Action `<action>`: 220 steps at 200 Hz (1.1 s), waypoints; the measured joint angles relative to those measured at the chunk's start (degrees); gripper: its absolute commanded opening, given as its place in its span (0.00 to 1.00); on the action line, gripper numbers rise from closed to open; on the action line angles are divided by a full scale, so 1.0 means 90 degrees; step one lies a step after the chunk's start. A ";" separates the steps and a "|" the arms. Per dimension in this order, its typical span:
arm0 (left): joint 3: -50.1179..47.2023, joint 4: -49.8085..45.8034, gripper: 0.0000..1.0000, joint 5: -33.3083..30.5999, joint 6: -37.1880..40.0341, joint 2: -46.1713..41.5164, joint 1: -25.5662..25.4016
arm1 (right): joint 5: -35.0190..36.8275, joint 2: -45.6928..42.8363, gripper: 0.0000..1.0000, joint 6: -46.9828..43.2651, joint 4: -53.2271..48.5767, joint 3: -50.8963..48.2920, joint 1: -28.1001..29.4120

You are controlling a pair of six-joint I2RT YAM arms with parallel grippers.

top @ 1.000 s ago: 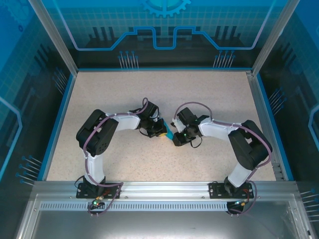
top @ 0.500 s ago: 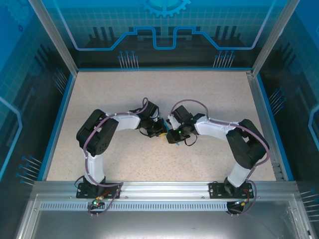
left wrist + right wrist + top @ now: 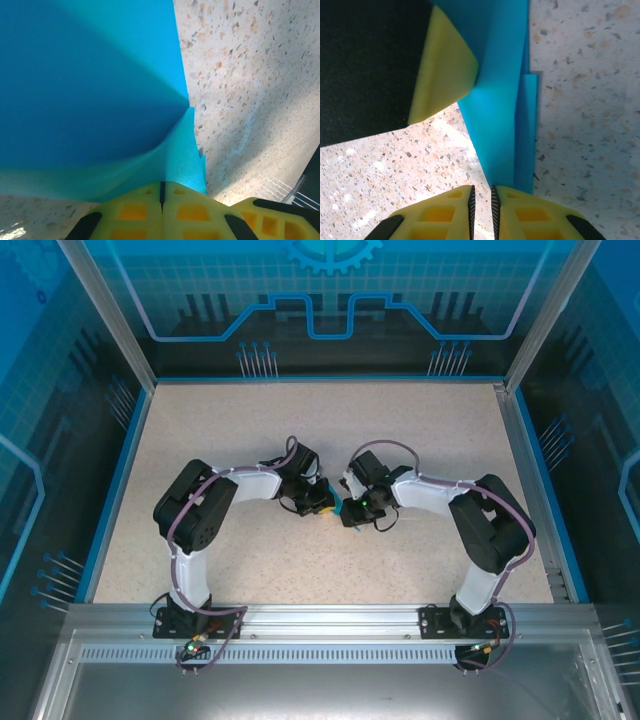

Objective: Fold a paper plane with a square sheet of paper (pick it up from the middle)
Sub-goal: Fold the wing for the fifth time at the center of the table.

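The cyan sheet of paper (image 3: 338,507) is folded into layers and stands pinched at the table's middle, where both grippers meet. My left gripper (image 3: 161,187) is shut on the sheet of paper (image 3: 100,75), which fans out from its jaw line with a crease. My right gripper (image 3: 481,192) faces it with a narrow gap between its jaws, and table shows through the gap. The paper (image 3: 495,100) runs down to the tip of its right finger, beside the gap. A left fingertip (image 3: 440,70) presses the paper's upper part. The grippers hide the paper's outline.
The speckled beige table (image 3: 250,430) is bordered by a blue rim (image 3: 118,490) and metal posts. Both arms bend inward, with the left elbow (image 3: 190,510) and the right elbow (image 3: 495,525) out to the sides.
My right gripper has slid left, right up against the left gripper and the paper, and its jaws have narrowed. The left gripper has stayed still, shut on the paper.
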 measured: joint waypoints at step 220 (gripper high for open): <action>0.0029 -0.0046 0.03 -0.0012 0.0002 0.0010 0.0000 | -0.0352 -0.0168 0.15 0.0002 -0.0136 -0.0114 -0.0034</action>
